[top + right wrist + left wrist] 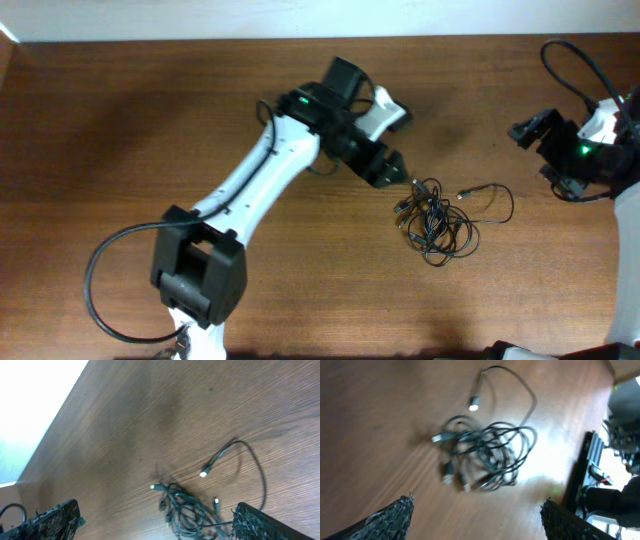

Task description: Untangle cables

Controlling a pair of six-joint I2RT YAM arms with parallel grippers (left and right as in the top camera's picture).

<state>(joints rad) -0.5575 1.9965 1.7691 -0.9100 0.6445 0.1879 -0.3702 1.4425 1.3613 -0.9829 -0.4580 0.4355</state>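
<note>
Lying in one tangled heap right of centre in the overhead view: the cables (437, 218), flat on the wooden table (150, 120). Arcing out from the heap toward the right and curling back: one loose cord (508, 198), ending in a silver plug (463, 195) just beside the heap's upper right.

Poised just beside the heap's upper left edge: the left gripper (400, 173), jaws spread wide, nothing between them. Well apart, at the far right of the frame: the right gripper (525, 130), jaws likewise wide and empty.

To do this step well, probably:
- Go for the free silver-tipped end, not the dense middle.
- Pinch just behind the plug, low to the wood.
- Pin the heap with the other gripper.
- Draw outward slowly along the cord's own line, to avoid tightening loops or dragging the whole heap.

Counted: one heap; one cord clearly free; about four pale plug ends in the left wrist view; cords inside the heap impossible to count; two grippers.
</note>
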